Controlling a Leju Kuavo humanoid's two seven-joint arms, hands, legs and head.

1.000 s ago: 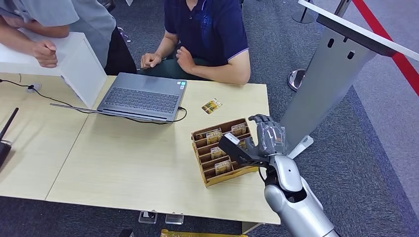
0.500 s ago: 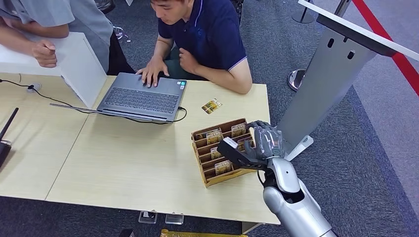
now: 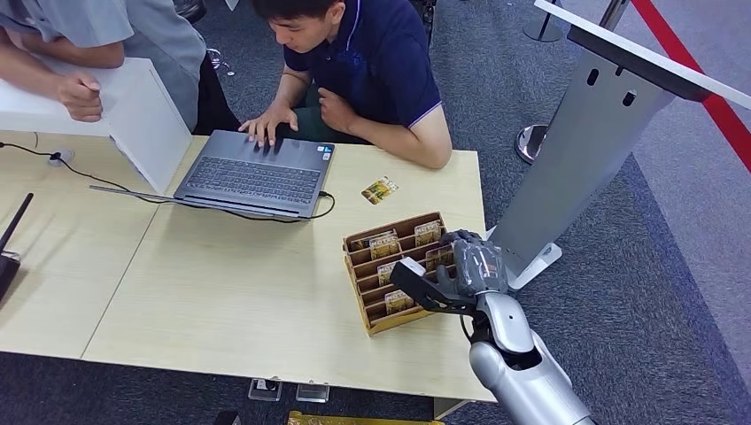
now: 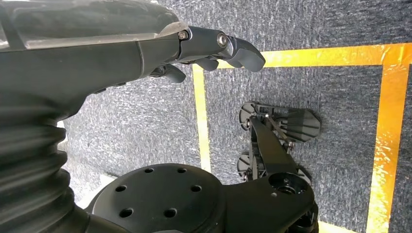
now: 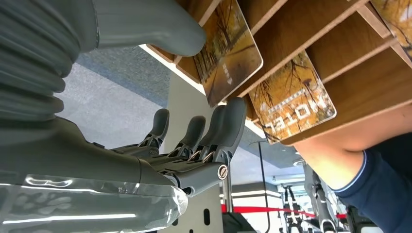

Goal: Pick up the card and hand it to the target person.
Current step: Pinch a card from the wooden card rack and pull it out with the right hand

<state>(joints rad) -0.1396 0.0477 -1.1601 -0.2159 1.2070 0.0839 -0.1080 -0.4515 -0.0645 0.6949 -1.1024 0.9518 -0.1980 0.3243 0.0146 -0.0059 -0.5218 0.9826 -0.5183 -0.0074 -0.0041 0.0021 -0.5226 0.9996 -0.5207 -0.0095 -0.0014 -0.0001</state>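
Note:
A wooden card rack [image 3: 379, 324] stands near the table's right front corner with several yellow hotel cards [image 3: 384, 245] in its slots. My right hand [image 3: 465, 266] is at the rack's right side, its dark thumb reaching over the slots. In the right wrist view the thumb [image 5: 150, 22] and the fingers [image 5: 228, 121] lie on either side of one card [image 5: 228, 48], apart and not closing on it; a second card [image 5: 291, 99] sits in the slot beside it. My left hand [image 4: 145, 48] hangs over the floor holding nothing. The person in the navy shirt [image 3: 381, 62] sits across the table.
A loose card [image 3: 379, 189] lies on the table behind the rack. An open laptop [image 3: 252, 177] with the seated person's hand on it lies to the left. A second person [image 3: 80, 88] leans by a white box [image 3: 146, 124]. A grey post [image 3: 584, 150] stands right of the table.
My right hand has sunk lower and closer onto the rack's right side. The seated person has leaned forward and put a hand on the laptop.

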